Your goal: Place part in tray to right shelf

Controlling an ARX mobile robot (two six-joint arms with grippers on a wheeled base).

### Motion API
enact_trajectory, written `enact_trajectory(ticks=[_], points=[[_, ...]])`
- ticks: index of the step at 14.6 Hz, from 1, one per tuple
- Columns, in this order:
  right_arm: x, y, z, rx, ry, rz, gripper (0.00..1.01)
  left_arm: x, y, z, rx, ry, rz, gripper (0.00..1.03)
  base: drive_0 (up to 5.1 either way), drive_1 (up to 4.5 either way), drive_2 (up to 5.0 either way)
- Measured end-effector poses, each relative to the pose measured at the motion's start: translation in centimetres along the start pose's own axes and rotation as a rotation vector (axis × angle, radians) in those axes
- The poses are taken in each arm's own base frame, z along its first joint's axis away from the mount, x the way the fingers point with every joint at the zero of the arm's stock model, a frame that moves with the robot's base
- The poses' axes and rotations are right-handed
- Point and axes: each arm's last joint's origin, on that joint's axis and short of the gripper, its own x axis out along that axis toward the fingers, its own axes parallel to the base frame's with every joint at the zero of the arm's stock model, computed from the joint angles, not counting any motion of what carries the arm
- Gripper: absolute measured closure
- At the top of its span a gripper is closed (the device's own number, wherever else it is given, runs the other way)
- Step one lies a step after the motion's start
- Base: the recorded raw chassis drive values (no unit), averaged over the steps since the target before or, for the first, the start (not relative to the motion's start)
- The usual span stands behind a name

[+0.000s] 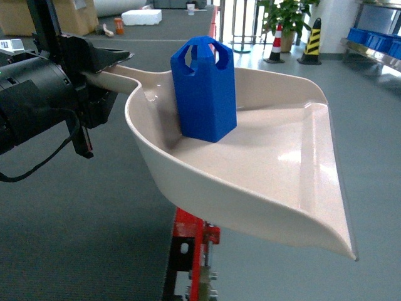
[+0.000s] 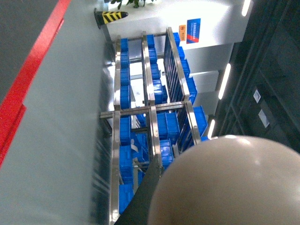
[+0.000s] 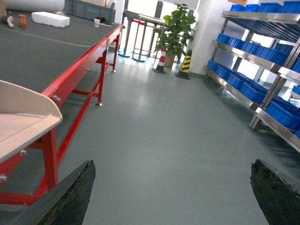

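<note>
Part: small bright-blue plastic block [image 1: 204, 88], tall and boxy with rounded cut-outs at its tapered top, stands upright inside the tray near the back wall; only the head view shows it
Tray: large beige glossy dustpan-shaped scoop [image 1: 276, 169], held above the floor and the red-framed table [image 3: 79, 70]; its underside fills the lower right of the left wrist view [image 2: 225, 183], and one front corner juts in at the left of the right wrist view [image 3: 28, 117]
Left gripper: black fingers [image 1: 94, 78] close around the tray's long handle (the contact itself is partly masked by the arm's black body)
Right gripper: two dark fingertips [image 3: 70, 197] at the bottom corners of its own view, spread wide with nothing between them; out of sight in the head view
Right shelf: stainless-steel rack [image 3: 262, 70] carrying blue plastic crates [image 3: 281, 112], cut off at the right edge, well apart from the tray; rollers too small to make out
Backdrop: potted green plant [image 3: 176, 28], striped yellow-black post [image 3: 184, 65]
</note>
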Motion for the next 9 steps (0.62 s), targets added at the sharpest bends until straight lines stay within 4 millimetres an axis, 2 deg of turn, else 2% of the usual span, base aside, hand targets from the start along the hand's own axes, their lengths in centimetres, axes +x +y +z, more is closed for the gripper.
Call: enact_trajectory(ticks=[9], points=[[0.00, 0.00, 0.01, 0.001, -0.001, 0.000, 0.03, 0.00, -0.01, 0.01, 0.001, -0.001, -0.001, 0.91, 4.9, -3.53, -1.1]])
